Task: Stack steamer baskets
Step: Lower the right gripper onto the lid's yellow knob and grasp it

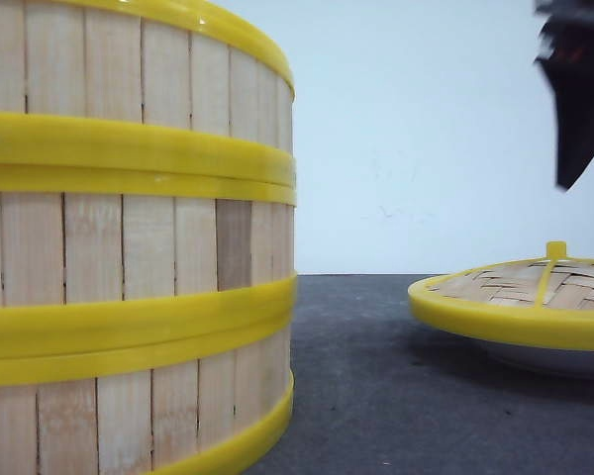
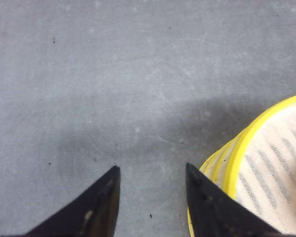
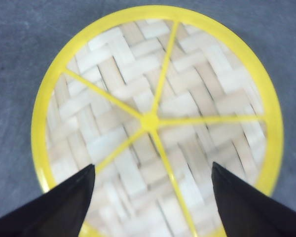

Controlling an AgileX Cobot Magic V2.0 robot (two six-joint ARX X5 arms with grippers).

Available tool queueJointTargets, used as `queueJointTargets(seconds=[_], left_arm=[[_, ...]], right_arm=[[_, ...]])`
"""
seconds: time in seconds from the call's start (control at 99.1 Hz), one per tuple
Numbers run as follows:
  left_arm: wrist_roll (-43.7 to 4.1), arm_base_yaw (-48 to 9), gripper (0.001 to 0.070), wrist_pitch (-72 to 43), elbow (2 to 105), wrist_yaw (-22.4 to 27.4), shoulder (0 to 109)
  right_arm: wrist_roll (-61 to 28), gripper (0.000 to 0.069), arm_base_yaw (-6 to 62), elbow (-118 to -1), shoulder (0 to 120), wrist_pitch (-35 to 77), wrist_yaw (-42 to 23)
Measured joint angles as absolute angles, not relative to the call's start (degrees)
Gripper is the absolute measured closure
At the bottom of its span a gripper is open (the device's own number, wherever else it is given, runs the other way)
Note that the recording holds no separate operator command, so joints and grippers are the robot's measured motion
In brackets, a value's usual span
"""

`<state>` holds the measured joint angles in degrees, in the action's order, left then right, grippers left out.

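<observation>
Item 1: I log a stack of round steamer baskets (image 1: 129,247) of pale vertical wooden slats with thick yellow plastic rims, three tiers showing in the front view, standing on the grey bench (image 1: 376,396) and filling that view's left side. This stack is my landmark.

Item 2: my left tool (image 2: 150,170), black fingers apart and gripping nothing, hangs over bare bench just beside the stack. In the left wrist view one finger (image 2: 212,207) crosses the top yellow rim of the stack (image 2: 266,168), whose slatted floor shows inside.

Item 3: a domed woven-bamboo lid with yellow rim, spokes and knob (image 1: 535,292) sits well to the right of the stack, resting on a shallow white plate (image 1: 559,361); bare bench lies between the two.

Item 4: my right tool (image 3: 153,170), fingers wide apart and gripping nothing, hangs above that lid (image 3: 158,118); the front view shows only its dark, blurred tip (image 1: 579,94) high over the lid, far right of the stack.
</observation>
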<state>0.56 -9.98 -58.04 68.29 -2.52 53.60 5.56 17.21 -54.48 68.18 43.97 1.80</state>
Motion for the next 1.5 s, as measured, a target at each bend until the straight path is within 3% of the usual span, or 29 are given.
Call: queueJointTargets(seconds=[0.091,0.272,0.767,1.211,1.503], left_arm=[[0.56,-9.96,0.0467,-58.04,68.29,-2.61,53.6],[0.56,-9.96,0.0467,-58.04,68.29,-2.61,53.6],[0.56,-9.96,0.0467,-58.04,68.29,-2.61,53.6],[0.56,-9.93,0.0467,-58.04,68.29,-2.61,53.6],[0.56,-9.93,0.0467,-58.04,68.29,-2.61,53.6]], right_arm=[[4.82,0.0236,17.21,-54.48,70.5,41.21,1.8],[4.43,0.0335,17.19,-54.48,74.35,38.44,1.76],[4.25,0.0365,17.19,-54.48,79.33,36.56,1.3],[3.18,0.0632,17.32,-54.68,79.31,36.42,1.98],[3.2,0.064,17.3,-55.11,78.7,37.1,3.42]])
